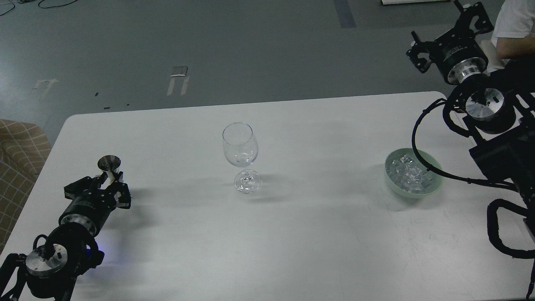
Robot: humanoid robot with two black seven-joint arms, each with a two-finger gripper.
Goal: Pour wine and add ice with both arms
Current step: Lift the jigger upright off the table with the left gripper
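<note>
Your left claw (109, 182) sits low over the near-left part of the white counter (317, 234), its fingers closed around the stem of a small steel jigger (109, 164), which stands upright with its open cup facing up. Whether the jigger rests on the counter or is lifted just off it, you cannot tell from this angle. The wine itself is not discernible inside that cup. At mid-counter a clear wine glass (241, 155) stands upright, well apart from both claws; its bowl looks nearly empty, with perhaps a faint glint at the bottom, though the clear glass makes that hard to read. To the right, a pale green bowl (393, 184) holds the ice (408, 172), a heap of small clear chunks, and a black cable loop from your right arm arcs across the bowl's far-right rim. Your right claw (418, 52) is raised beyond the counter's far-right corner, off the surface and well away from bowl and glass; it holds nothing, but it is dark and its finger spread cannot be told. A person's arm in a white sleeve (516, 29) shows at the top right edge.
</note>
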